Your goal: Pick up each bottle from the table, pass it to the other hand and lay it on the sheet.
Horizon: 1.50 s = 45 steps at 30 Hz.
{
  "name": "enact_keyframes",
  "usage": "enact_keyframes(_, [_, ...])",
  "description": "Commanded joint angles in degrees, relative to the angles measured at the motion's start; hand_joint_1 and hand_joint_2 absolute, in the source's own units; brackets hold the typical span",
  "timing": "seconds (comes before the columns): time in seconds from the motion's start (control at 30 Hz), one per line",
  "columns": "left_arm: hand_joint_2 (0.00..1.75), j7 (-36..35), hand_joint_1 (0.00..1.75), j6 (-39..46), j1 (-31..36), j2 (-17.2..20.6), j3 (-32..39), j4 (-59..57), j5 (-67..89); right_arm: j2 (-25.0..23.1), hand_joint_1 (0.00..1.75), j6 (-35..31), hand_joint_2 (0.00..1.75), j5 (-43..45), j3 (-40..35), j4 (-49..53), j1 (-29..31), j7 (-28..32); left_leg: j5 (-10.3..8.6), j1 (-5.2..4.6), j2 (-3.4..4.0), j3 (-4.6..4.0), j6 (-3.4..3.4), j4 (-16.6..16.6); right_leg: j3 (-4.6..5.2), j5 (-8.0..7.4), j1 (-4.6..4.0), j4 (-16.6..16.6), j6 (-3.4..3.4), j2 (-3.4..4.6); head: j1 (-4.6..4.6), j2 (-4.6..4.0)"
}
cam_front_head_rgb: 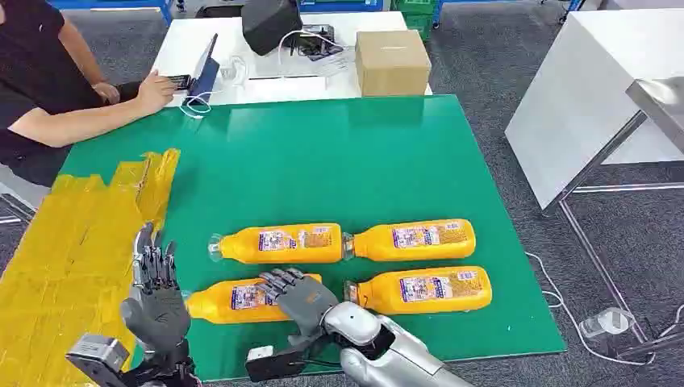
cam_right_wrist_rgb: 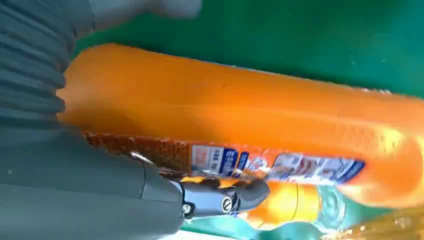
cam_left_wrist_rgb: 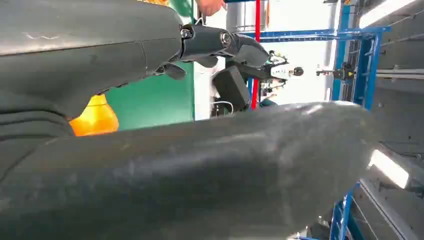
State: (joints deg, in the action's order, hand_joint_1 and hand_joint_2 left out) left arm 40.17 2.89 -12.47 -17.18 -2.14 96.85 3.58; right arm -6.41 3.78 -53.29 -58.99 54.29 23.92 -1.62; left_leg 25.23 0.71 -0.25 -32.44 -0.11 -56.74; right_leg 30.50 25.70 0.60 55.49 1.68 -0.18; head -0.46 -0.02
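At the far left of the head view a person (cam_front_head_rgb: 48, 89) in a dark top sat at the white table (cam_front_head_rgb: 185, 48), one hand on a laptop (cam_front_head_rgb: 202, 72). Below that, a crinkled yellow sheet (cam_front_head_rgb: 72, 242) covered the left part of the green table top (cam_front_head_rgb: 339, 161).

The left hand (cam_front_head_rgb: 155, 286) stood upright at the sheet's right edge, fingers straight and slightly apart, holding nothing.

Four orange bottles lay on their sides on the green surface in two rows, caps pointing left. The near-left bottle (cam_front_head_rgb: 234, 300) lay just right of the left hand, and the right hand (cam_front_head_rgb: 297, 297) rested over its wide end, fingers curved across the top of it; whether they had closed fully around it could not be told. In the right wrist view that bottle (cam_right_wrist_rgb: 240, 120) ran close along the hand (cam_right_wrist_rgb: 75, 190), with a dark fingertip (cam_right_wrist_rgb: 230, 200) against its label. The label showed blue and white blocks of print, too blurred to read.

Behind it lay the far-left bottle (cam_front_head_rgb: 278, 242), and to its right, cap almost touching its base, the far-right bottle (cam_front_head_rgb: 415, 239). The near-right bottle (cam_front_head_rgb: 427, 290) lay just beside the right wrist. Each carried the same white-and-blue label, its writing too small to make out.

On the white table behind stood a plain brown cardboard box (cam_front_head_rgb: 391, 62).
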Motion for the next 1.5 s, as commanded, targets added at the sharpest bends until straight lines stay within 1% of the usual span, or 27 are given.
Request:
enact_keyframes(0.03, [0.0, -0.17, 0.0, -0.2, 2.15, -0.35, 0.88, -3.93, -0.75, -0.75, 1.75, 3.35, 1.75, 1.26, -8.37, -13.46, 4.1, 1.57, -0.02, -0.01, -0.05, 0.24, 0.03, 0.16, -0.27, 0.0, 0.0, -0.17, -0.05, -0.06, 0.0, 0.0])
enact_keyframes(0.2, [0.0, -0.17, 0.0, -0.14, 2.13, -0.42, 0.82, -3.66, -0.89, -0.79, 1.75, 3.73, 1.75, 1.55, -8.96, -13.92, 4.49, 1.89, -0.02, 0.0, -0.04, 0.25, 0.02, 0.15, -0.27, 0.0, -0.01, -0.16, -0.05, -0.05, 0.0, 0.0])
enact_keyframes(0.23, [0.0, -0.17, 0.0, 15.02, 0.18, -2.82, 3.9, 2.37, -6.3, -0.06, 1.75, 2.23, 1.75, 5.57, -10.14, -14.15, 3.69, 0.1, -0.01, 0.01, -0.01, 0.38, 0.01, 0.14, -0.38, -0.01, -0.02, -0.16, -0.06, 0.02, -0.02, 0.0])
enact_keyframes(0.27, [0.0, -0.17, 0.0, 15.02, 0.18, -2.82, 3.9, 2.37, -6.3, -0.06, 1.75, 2.23, 1.75, 5.57, -10.14, -14.15, 3.69, 0.1, -0.01, 0.01, -0.06, 0.42, 0.01, 0.11, -0.4, 0.0, -0.01, -0.13, -0.04, 0.0, -0.02, 0.0])
enact_keyframes(0.33, [0.0, -0.17, 0.0, 21.57, -1.64, -2.82, 5.88, 6.09, -11.93, -0.44, 1.75, -0.46, 1.75, 7.14, -8.91, -14.25, 2.39, -0.97, 0.03, 0.03, 0.02, 0.63, 0.01, 0.09, -0.59, 0.01, -0.04, -0.13, -0.04, 0.1, 0.0, 0.0])
enact_keyframes(0.37, [0.0, -0.17, 0.0, 23.89, -2.31, -2.82, 6.65, 7.43, -12.0, -0.8, 1.75, -1.58, 1.75, 8.05, -8.11, -14.2, 1.97, -1.03, 0.01, 0.06, 0.02, 0.67, 0.01, 0.15, -0.63, -0.01, -0.07, -0.21, -0.07, 0.09, 0.0, 0.0])
enact_keyframes(0.4, [0.0, -0.17, 0.0, 23.89, -2.31, -2.82, 6.65, 7.43, -12.0, -0.8, 1.75, -1.58, 1.75, 8.05, -8.11, -14.2, 1.97, -1.03, 0.04, 0.06, 0.07, 0.7, 0.0, 0.14, -0.64, 0.0, -0.06, -0.18, -0.07, 0.14, 0.0, 0.0])
enact_keyframes(0.43, [0.0, -0.17, 0.0, 25.66, -3.47, -2.82, 8.02, 9.23, -12.35, -1.54, 1.75, -2.81, 1.75, 9.48, -6.68, -13.79, 1.4, -1.14, 0.05, 0.07, 0.1, 0.74, -0.01, 0.15, -0.68, 0.0, -0.08, -0.19, -0.08, 0.17, -0.02, 0.0])
enact_keyframes(0.47, [0.0, -0.17, 0.0, 29.26, -4.04, -2.82, 8.83, 10.33, -12.15, -2.29, 1.75, -5.4, 1.75, 11.77, -4.18, -13.03, 0.35, -0.49, 0.07, 0.06, 0.09, 0.74, -0.01, 0.1, -0.67, 0.02, -0.05, -0.12, -0.07, 0.17, -0.02, 0.0])
enact_keyframes(0.6, [0.0, -0.17, 0.0, 29.26, -4.04, -2.82, 8.83, 10.33, -12.15, -2.29, 1.75, -5.4, 1.75, 11.77, -4.18, -13.03, 0.35, -0.49, -0.01, 0.11, -0.07, 0.69, 0.03, 0.14, -0.56, 0.02, -0.09, -0.19, -0.11, 0.01, 0.02, 0.0])
enact_keyframes(0.63, [0.0, -0.17, 0.0, 29.26, -4.04, -2.82, 8.83, 10.33, -12.15, -2.29, 1.75, -5.4, 1.75, 11.77, -4.18, -13.03, 0.35, -0.49, 0.11, 0.08, -0.01, 0.79, -0.01, 0.13, -0.21, 0.09, -0.06, -0.12, -0.11, 0.07, 0.0, 0.0])
enact_keyframes(0.7, [0.0, -0.17, 0.0, 29.26, -4.04, -2.82, 8.83, 10.33, -12.15, -2.29, 1.75, -5.4, 1.75, 11.77, -4.18, -13.03, 0.35, -0.49, 0.15, 0.12, 0.02, 0.8, -0.01, 0.15, -0.21, 0.08, -0.09, -0.17, -0.13, 0.1, 0.0, 0.0])
enact_keyframes(0.73, [0.0, -0.17, 0.0, 34.07, -4.12, -2.82, 9.17, 9.85, -10.76, -2.84, 1.75, -7.68, 1.75, 15.07, -0.9, -11.25, -1.3, 1.37, 0.13, 0.11, 0.01, 0.77, 0.0, 0.17, -0.19, 0.06, -0.1, -0.2, -0.14, 0.08, 0.0, 0.0])
enact_keyframes(0.77, [1.75, -0.17, 0.0, 37.11, -4.42, -2.82, 10.46, 8.99, -9.61, -3.14, 1.75, -8.98, 1.75, 17.87, 1.89, -9.36, -3.09, 3.18, 0.1, 0.12, -0.03, 0.71, 0.03, 0.2, -0.16, 0.03, -0.11, -0.25, -0.15, 0.04, 0.0, 0.0])
enact_keyframes(0.8, [1.75, -0.17, 0.0, 37.11, -4.9, -2.82, 11.48, 9.62, -12.23, -3.33, 1.75, -11.37, 1.75, 20.08, 4.49, -5.68, -5.27, 5.12, 0.19, 0.09, 0.03, 0.97, -0.02, 0.17, -0.36, 0.12, -0.08, -0.17, -0.13, 0.12, 0.0, 0.0])
enact_keyframes(0.87, [1.75, -0.17, 0.0, 31.79, -5.23, -2.82, 11.83, 7.83, -16.48, -2.81, 1.75, -13.91, 1.75, 22.01, 8.33, 2.91, -9.52, 7.14, 0.22, 0.09, 0.03, 1.0, -0.03, 0.15, -0.38, 0.15, -0.08, -0.14, -0.14, 0.11, 0.02, 0.0])
enact_keyframes(0.9, [1.75, -0.17, 0.0, 23.02, -4.45, -2.82, 11.18, 3.26, -19.57, -2.12, 1.75, -15.85, 1.75, 23.06, 10.67, 9.49, -12.73, 9.29, 0.23, 0.07, 0.0, 1.01, -0.03, 0.14, -0.45, 0.16, -0.06, -0.12, -0.13, 0.09, 0.02, 0.0])
enact_keyframes(0.93, [1.75, -1.78, 0.0, 13.61, -3.2, -2.79, 10.86, 0.36, -20.92, -1.45, 1.75, -16.69, 1.75, 23.44, 12.4, 14.78, -15.2, 10.77, 0.23, 0.09, 0.0, 0.94, -0.03, 0.16, -0.4, 0.16, -0.08, -0.14, -0.17, 0.08, 0.0, 0.0])
enact_keyframes(0.97, [1.75, -5.11, 0.0, 5.93, -1.18, -2.65, 10.45, -2.81, -18.97, -0.89, 1.75, -17.76, 1.75, 23.95, 14.34, 20.57, -17.93, 13.3, 0.19, 0.07, -0.15, 0.86, -0.02, 0.2, -0.64, 0.16, -0.06, -0.18, -0.15, -0.07, 0.0, 0.0])
enact_keyframes(1.0, [1.75, -5.92, 0.0, 1.97, -0.31, -2.66, 10.06, -4.66, -18.26, -0.45, 1.75, -17.9, 1.75, 24.06, 15.06, 23.67, -18.98, 14.27, 0.13, 0.04, -0.34, 0.73, -0.01, 0.16, -0.71, 0.19, -0.02, -0.15, -0.13, -0.26, -0.02, 0.0])
enact_keyframes(1.03, [1.75, -7.54, 0.0, -5.75, -0.02, -1.3, 7.98, -6.43, -18.95, -0.24, 1.75, -17.61, 1.75, 25.2, 15.72, 26.41, -19.78, 16.58, 0.17, 0.08, -0.48, 0.69, 0.01, 0.2, -0.75, 0.25, -0.08, -0.24, -0.18, -0.42, -0.02, 0.0])
enact_keyframes(1.07, [1.75, -8.75, 0.0, -13.03, -0.04, -1.02, 6.84, -8.03, -20.76, -0.32, 1.75, -17.07, 1.75, 26.21, 16.36, 28.42, -20.38, 18.6, 0.12, 0.01, -0.47, 0.56, 0.01, 0.06, -0.45, 0.23, 0.01, -0.05, -0.09, -0.36, 0.0, 0.0])
enact_keyframes(1.1, [1.75, -8.59, 0.0, -13.61, -0.41, -1.43, 6.91, -8.31, -20.6, -0.41, 1.75, -16.99, 1.75, 26.27, 16.6, 28.73, -20.42, 18.64, 0.1, 0.01, -0.47, 0.41, 0.03, 0.04, -0.28, 0.19, 0.02, -0.03, -0.08, -0.32, 0.04, 0.0])
enact_keyframes(1.13, [1.75, -8.52, 0.0, -15.27, -0.65, -1.12, 6.18, -8.33, -20.56, -0.57, 1.75, -16.99, 1.75, 26.28, 16.75, 28.63, -20.38, 18.85, 0.12, 0.02, -0.47, 0.31, 0.06, 0.04, -0.31, 0.2, 0.0, -0.06, -0.09, -0.34, 0.0, 0.0])
enact_keyframes(1.17, [1.75, -9.01, 0.0, -19.88, -1.12, -0.28, 4.93, -8.46, -21.72, -0.83, 1.75, -16.66, 1.75, 27.29, 16.86, 28.75, -20.29, 21.23, 0.11, 0.02, -0.23, 0.21, 0.08, 0.08, -0.3, 0.11, 0.01, -0.08, -0.07, -0.12, -0.02, 0.0])
enact_keyframes(1.33, [1.75, -8.1, 0.0, -27.03, -3.14, 0.5, 2.59, -7.26, -19.85, -1.78, 1.75, -14.68, 1.75, 26.95, 16.75, 26.71, -19.19, 22.56, 0.16, -0.06, -0.1, 0.27, 0.08, 0.07, -0.34, 0.15, 0.03, -0.08, -0.11, -0.03, 0.0, 0.0])
enact_keyframes(1.5, [1.75, -8.11, 0.0, -27.87, -3.11, 0.59, 2.33, -7.43, -19.83, -1.93, 1.75, -14.49, 1.75, 26.87, 16.78, 26.39, -19.07, 22.74, 0.13, -0.05, -0.06, 0.21, 0.05, 0.08, -0.25, 0.1, 0.02, -0.07, -0.12, 0.02, 0.02, 0.0])
